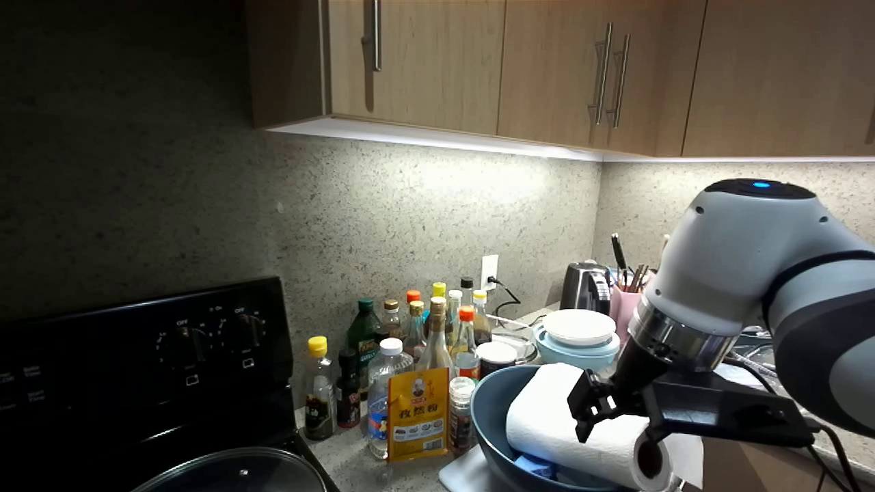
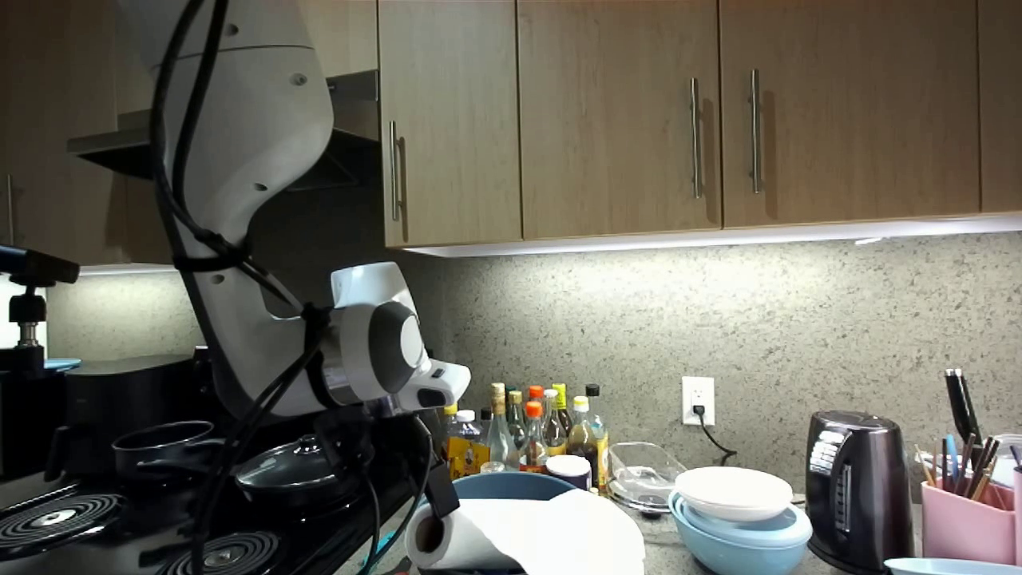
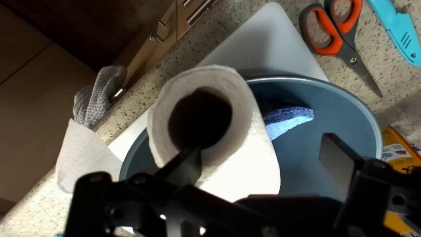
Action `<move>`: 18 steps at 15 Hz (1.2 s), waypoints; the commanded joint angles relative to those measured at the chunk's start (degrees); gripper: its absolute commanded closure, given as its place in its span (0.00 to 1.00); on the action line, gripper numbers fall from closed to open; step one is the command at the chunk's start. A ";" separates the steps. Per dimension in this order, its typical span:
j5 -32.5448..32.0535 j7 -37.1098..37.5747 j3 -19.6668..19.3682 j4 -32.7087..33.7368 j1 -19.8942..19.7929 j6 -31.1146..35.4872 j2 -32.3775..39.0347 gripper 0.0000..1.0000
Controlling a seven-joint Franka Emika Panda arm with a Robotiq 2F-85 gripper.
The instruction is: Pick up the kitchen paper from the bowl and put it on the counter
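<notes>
Its fingers spread, the tool (image 3: 261, 149) hangs over a paper roll (image 1: 550, 413) lying slantwise in a blue bowl (image 3: 343, 115), hollow end at the rim, probably because it is too long to lie flat. One finger (image 3: 187, 169) lines up with the core, the other stands outside, apparently to pinch the roll's side before a lift to the worktop (image 3: 381, 49).

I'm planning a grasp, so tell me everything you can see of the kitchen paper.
The kitchen paper is a thick white roll, soft-looking, with a dark hollow core showing at one end. It lies on its side in the bowl, that end covering part of the rim in the wrist view. In an exterior view, a loose sheet spreads from it. The bowl supports it; whether the open jaws touch it is unclear.
</notes>
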 commanded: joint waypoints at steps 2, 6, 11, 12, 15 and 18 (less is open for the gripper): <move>-3.78 2.45 0.24 -0.28 0.40 -1.25 -2.18 0.00; -8.48 6.84 1.15 -0.92 0.58 -2.26 -4.57 0.00; -7.85 7.17 2.28 -1.48 1.18 -1.54 -4.92 0.00; -7.24 6.71 2.35 -1.59 1.41 -1.37 -4.70 0.00; -6.79 6.41 2.64 -2.08 1.64 -0.99 -4.73 0.00; -6.20 6.03 2.73 -2.77 2.27 -0.67 -4.95 0.00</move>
